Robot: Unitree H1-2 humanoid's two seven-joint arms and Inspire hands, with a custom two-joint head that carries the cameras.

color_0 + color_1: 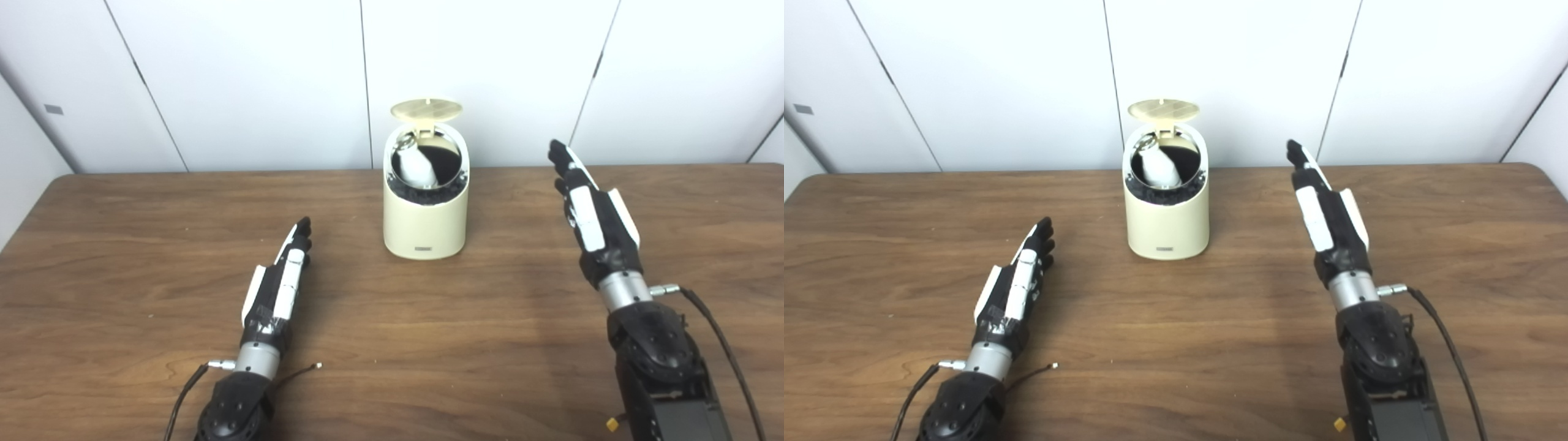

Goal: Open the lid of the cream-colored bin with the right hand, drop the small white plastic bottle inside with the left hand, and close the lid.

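Observation:
The cream-colored bin (425, 223) stands near the table's far edge, at the middle. Its round lid (427, 109) is up, tilted back on its hinge. Inside the dark opening lies the small white plastic bottle (415, 166), leaning with its cap toward the upper left. My left hand (283, 275) rests low over the table to the front left of the bin, fingers stretched out flat and holding nothing. To the right of the bin my right hand (591, 208) is raised, fingers extended toward the wall, also holding nothing.
The brown wooden table (392, 343) runs across the whole view, with white wall panels (245, 79) just behind its far edge. Thin cables (723, 343) trail from both wrists.

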